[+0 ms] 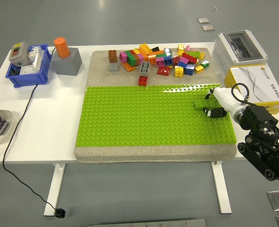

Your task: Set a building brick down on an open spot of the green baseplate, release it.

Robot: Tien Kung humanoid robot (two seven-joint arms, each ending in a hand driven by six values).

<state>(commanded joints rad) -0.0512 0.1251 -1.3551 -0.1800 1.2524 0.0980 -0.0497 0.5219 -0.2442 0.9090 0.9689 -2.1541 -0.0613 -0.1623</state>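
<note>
The green baseplate (pixel 144 116) lies on a grey mat in the middle of the table. My right hand (pixel 214 105) reaches in from the right over the plate's right edge. Its white and black fingers are curled on a green brick (pixel 200 105), which rests low on the plate's studs near that edge. A pile of loose coloured bricks (pixel 163 59) lies on the mat behind the plate. A red brick (pixel 142 80) sits at the plate's back edge. My left arm does not show.
A blue bin (pixel 28 71) with switch parts and a grey block with an orange cylinder (pixel 65 59) stand at the back left. A white electrical box (pixel 241 47) and a yellow and white box (pixel 257 85) stand at the right. A black cable (pixel 16 127) runs over the left side.
</note>
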